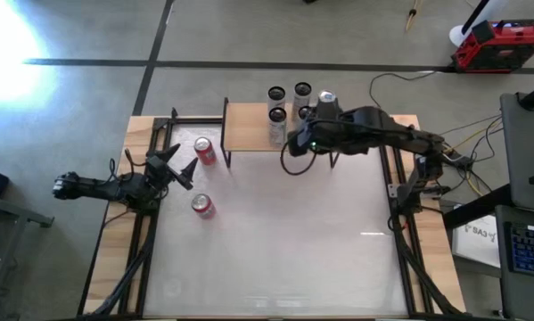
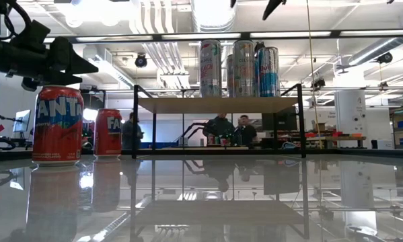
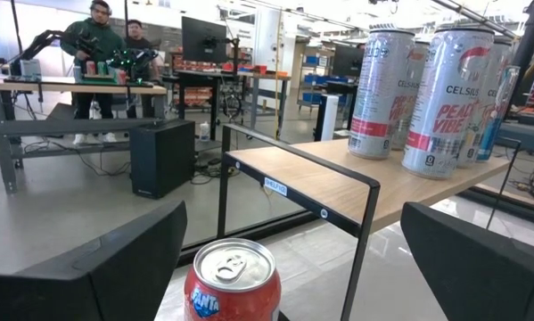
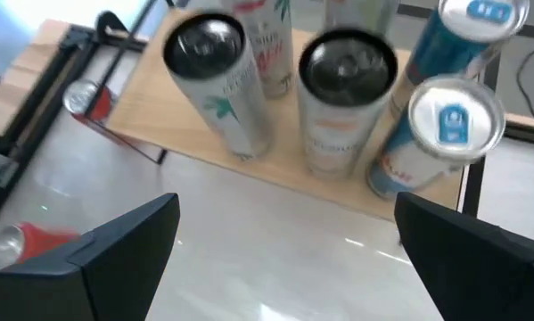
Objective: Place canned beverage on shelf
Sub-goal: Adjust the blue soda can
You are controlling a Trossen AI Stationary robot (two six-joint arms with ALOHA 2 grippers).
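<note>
Shelf (image 1: 249, 126) holding tall cans (image 1: 277, 115), right hand (image 1: 295, 143) spread just beside it, left hand (image 1: 179, 166) spread near red can (image 1: 205, 151) on surface (image 1: 293, 241).

The shelf (image 3: 338, 183) is showing a matt, pale wood top on thin black metal legs. Cans (image 2: 236, 68) are gleaming as glossy metal. The table (image 2: 255, 195) is reflecting like polished glass.

Low tan wooden shelf on thin black metal legs (image 1: 247, 127) at the table's far side, tall silver cans (image 1: 277, 116) upright on its right end, two red Fanta cans (image 1: 203, 152) upright on the table to its left
</note>
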